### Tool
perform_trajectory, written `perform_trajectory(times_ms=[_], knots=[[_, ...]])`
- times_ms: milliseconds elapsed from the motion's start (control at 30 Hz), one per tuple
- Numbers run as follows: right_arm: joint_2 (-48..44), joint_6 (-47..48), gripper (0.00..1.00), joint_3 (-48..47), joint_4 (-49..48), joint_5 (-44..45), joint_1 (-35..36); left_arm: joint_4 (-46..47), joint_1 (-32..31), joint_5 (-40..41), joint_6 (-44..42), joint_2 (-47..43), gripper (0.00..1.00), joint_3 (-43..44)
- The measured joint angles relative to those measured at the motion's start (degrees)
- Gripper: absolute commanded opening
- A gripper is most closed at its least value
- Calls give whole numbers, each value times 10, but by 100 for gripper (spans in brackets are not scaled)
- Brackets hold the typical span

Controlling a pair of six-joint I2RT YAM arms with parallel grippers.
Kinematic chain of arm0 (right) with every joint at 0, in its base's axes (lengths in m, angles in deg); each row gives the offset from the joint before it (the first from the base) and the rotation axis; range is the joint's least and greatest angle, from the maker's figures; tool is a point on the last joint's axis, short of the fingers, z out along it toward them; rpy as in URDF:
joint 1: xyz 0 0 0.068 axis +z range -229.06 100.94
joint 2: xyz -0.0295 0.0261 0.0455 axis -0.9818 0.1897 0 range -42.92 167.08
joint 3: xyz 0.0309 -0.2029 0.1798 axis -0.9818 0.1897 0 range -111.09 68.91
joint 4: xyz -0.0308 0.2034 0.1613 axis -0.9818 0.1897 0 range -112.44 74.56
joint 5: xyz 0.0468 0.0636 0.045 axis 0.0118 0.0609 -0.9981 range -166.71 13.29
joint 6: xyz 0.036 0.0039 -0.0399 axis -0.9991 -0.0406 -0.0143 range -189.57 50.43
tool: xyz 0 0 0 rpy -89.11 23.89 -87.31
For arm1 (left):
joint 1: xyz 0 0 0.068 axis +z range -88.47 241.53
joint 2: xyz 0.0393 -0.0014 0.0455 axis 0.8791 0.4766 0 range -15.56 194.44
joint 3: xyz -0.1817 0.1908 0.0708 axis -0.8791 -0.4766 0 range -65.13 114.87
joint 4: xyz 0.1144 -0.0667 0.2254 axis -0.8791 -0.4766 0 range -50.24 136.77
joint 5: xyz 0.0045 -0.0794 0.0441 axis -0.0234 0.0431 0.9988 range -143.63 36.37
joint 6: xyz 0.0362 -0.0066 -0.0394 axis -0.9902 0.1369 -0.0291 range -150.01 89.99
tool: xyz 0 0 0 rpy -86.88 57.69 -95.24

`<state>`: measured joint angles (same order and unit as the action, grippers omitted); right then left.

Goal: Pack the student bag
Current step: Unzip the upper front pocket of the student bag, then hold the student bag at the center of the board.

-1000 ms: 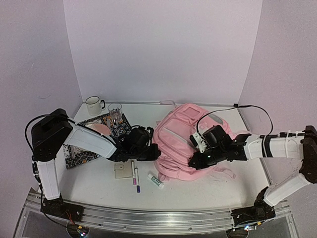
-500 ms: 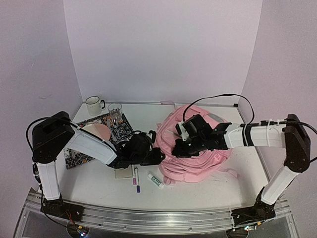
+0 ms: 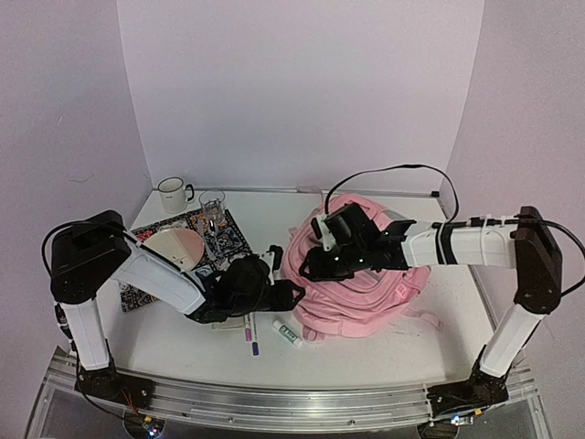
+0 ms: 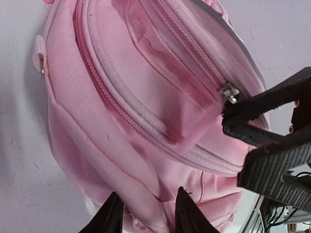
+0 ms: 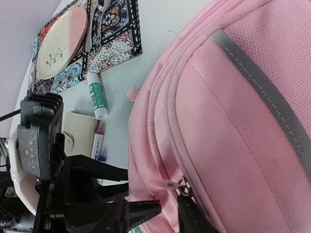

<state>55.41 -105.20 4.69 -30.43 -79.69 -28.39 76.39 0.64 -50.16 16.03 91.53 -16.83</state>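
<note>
- Lying on the table (image 3: 183, 352), right of centre, is the student bag (image 3: 366, 297): pink, slumped, with its zipped seams turned toward the left arm.
- Left gripper (image 4: 148, 216): low at the bag's near left edge. Its fingers are apart and pink fabric shows in the gap. The fabric is clamped.
- Right gripper (image 5: 170, 209): reaching across the top of the bag to that same left edge. Its fingertips are a little apart and closed on nothing.
- Zip pull (image 5: 178, 185): metal, just above the right gripper's fingertips. Contact cannot be judged.
- The two grippers sit near each other, tips facing, with the bag's edge between them.
- Left of the bag, a patterned mat (image 3: 233, 240) carries a plate (image 3: 175, 247) and a glass (image 3: 212, 208) at its far end. A mug (image 3: 171, 194) stands just beyond.
- Beside the left gripper, lying flat on the table, are two markers (image 3: 251, 337), a green-and-white tube (image 3: 288, 334) and a beige case (image 5: 80, 136).
</note>
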Motion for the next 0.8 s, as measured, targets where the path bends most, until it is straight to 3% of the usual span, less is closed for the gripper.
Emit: perform_trajectory(times_ms=[333, 633, 800], knots=[[-139, 96, 66, 77, 15, 45, 0, -8, -9, 8, -107, -82, 59, -36], [-144, 246, 80, 111, 61, 131, 0, -74, 22, -8, -227, -84, 55, -2], [-137, 314, 82, 111, 72, 180, 5, -88, 41, -27, -278, -83, 55, 24]])
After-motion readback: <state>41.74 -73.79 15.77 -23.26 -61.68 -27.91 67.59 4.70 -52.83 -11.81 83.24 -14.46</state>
